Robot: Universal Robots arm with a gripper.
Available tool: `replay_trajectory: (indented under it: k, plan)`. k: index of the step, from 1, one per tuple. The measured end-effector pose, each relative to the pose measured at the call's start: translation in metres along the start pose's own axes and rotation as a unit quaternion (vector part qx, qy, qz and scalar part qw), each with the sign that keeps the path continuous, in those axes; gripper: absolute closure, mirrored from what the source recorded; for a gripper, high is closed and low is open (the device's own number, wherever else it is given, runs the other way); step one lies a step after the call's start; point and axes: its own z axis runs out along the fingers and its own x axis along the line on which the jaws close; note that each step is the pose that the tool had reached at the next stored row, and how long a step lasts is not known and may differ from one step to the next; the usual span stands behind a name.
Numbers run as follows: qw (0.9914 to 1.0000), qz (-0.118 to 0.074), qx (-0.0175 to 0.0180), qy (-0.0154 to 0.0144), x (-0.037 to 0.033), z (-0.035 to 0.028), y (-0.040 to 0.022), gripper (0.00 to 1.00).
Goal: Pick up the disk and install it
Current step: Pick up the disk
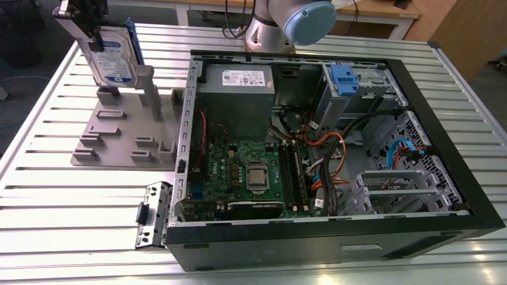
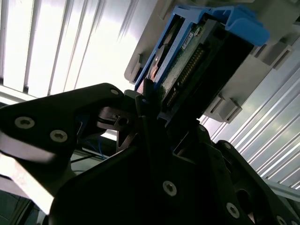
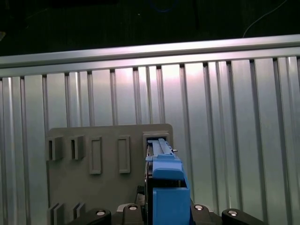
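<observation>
exterior view, hand (image 1: 89, 34) grips hard disk (image 1: 115, 59) in blue carrier

A slatted metal tabletop (image 1: 79, 196) carries an open black computer case (image 1: 317, 243) lying on its side. Inside it, a grey power supply (image 1: 237, 89) with a white sticker sits above the green motherboard (image 1: 246, 172). On the exterior view's right of the supply is a grey drive cage (image 1: 357, 95) with a blue latch (image 1: 342, 79), and orange cables (image 1: 333, 148) run below it. A grey slotted fixture plate (image 1: 111, 139) lies just beside the case on the exterior view's left. A small black bracket (image 1: 154, 214) rests at the case's near corner.
</observation>
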Motion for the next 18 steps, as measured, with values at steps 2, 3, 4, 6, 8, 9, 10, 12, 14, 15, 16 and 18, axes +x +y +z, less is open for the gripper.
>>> replay_trajectory:
  k: [2,3,4,6,8,9,10,12,14,15,16,18]
  plan:
    - [1.00000,0.000,0.0000,0.0000,0.0000,-0.0015,0.0000,0.64]
    - [1.00000,0.000,0.0000,0.0000,0.0000,-0.0022,0.0000,0.64]
    - [1.00000,0.000,0.0000,0.0000,0.0000,-0.0030,0.0000,0.64]
    - [1.00000,0.000,0.0000,0.0000,0.0001,-0.0046,0.0001,0.64]
    - [1.00000,0.000,0.0000,0.0000,0.0001,-0.0062,0.0001,0.64]
    - [1.00000,0.000,0.0000,0.0000,0.0001,-0.0070,0.0001,0.64]
    - [1.00000,0.000,0.0000,0.0000,0.0001,-0.0077,0.0001,0.64]
    - [1.00000,0.000,0.0000,0.0000,0.0001,-0.0094,0.0001,0.64]
    - [1.00000,0.000,0.0000,-0.0001,0.0001,-0.0109,0.0002,0.64]
    - [1.00000,0.000,0.0000,-0.0001,0.0001,-0.0117,0.0002,0.64]
    - [1.00000,0.000,0.0000,-0.0001,0.0001,-0.0125,0.0002,0.64]
    - [1.00000,0.000,0.0000,-0.0001,0.0002,-0.0140,0.0002,0.64]
